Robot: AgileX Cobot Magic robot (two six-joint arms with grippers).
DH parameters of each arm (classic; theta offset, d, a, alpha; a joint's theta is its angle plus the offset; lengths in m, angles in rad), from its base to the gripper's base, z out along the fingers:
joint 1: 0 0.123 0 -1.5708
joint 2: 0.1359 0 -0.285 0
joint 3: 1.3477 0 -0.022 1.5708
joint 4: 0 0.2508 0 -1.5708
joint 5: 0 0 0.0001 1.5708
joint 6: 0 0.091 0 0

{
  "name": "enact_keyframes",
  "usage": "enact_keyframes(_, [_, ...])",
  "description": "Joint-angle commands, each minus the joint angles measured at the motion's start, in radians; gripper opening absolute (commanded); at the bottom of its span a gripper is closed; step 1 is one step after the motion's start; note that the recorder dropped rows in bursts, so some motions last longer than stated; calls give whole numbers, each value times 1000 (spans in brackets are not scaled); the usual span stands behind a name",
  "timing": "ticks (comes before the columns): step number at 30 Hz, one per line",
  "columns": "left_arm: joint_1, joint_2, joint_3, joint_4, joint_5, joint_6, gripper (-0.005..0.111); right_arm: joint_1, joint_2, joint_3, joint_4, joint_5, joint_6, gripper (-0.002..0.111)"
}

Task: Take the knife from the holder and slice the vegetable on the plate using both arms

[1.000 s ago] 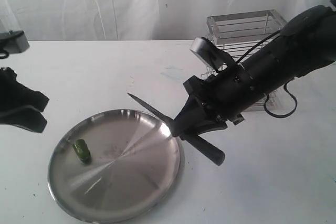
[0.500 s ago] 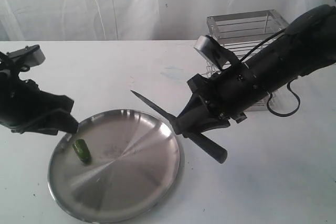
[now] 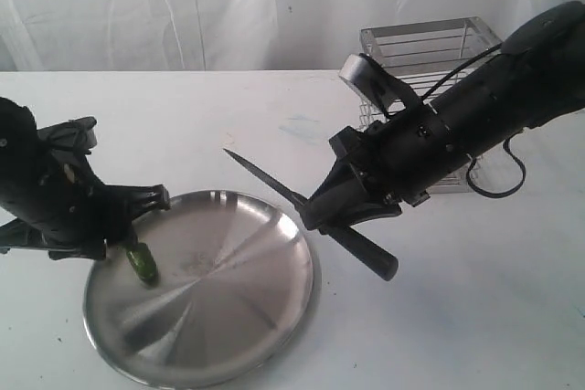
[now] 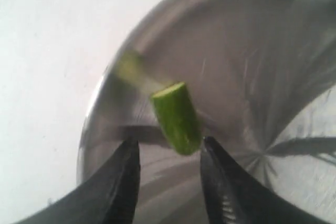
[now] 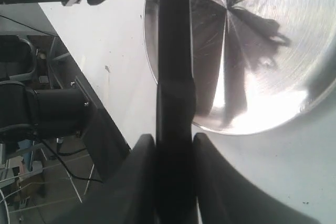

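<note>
Glossy green vegetable (image 4: 176, 116) lying on the plate (image 3: 274, 317), near its rim.
A short cylinder with a pale flat-cut end. The left gripper (image 4: 170, 149) stands open astride it; the right gripper (image 5: 175, 141) is clamped on the knife (image 3: 272, 190).

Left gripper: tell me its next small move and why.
Probably ease the left gripper forward and close on the vegetable: its open fingers flank the chunk's near end without touching, while the right gripper holds the knife ready beside the plate.

No legible text or markings anywhere.
</note>
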Motion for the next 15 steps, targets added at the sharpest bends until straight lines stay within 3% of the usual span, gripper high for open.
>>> enact_keyframes(1, [-35, 52, -1, 59, -200, -177, 50, -4, -14, -4, 13, 10, -14, 0])
enact_keyframes(3, [-35, 62, -1, 6, -174, -177, 66, -4, -16, -4, 13, 10, -23, 0])
enact_keyframes(5, [-35, 62, -1, 11, -182, -138, 74, -4, -21, -4, 10, 10, -23, 0])
enact_keyframes(8, [-35, 62, -4, 13, -204, -108, 75, -4, -24, -4, 10, 10, -23, 0])
enact_keyframes(10, [-35, 74, -27, 13, -54, -123, 66, -4, -24, -4, 10, 10, -23, 0])
enact_keyframes(11, [-35, 81, -27, 13, -43, -125, 64, -4, -24, -4, 10, 10, -23, 0])
enact_keyframes(15, [-41, 107, -27, -13, -129, -129, 63, -4, -24, -4, 10, 10, -21, 0])
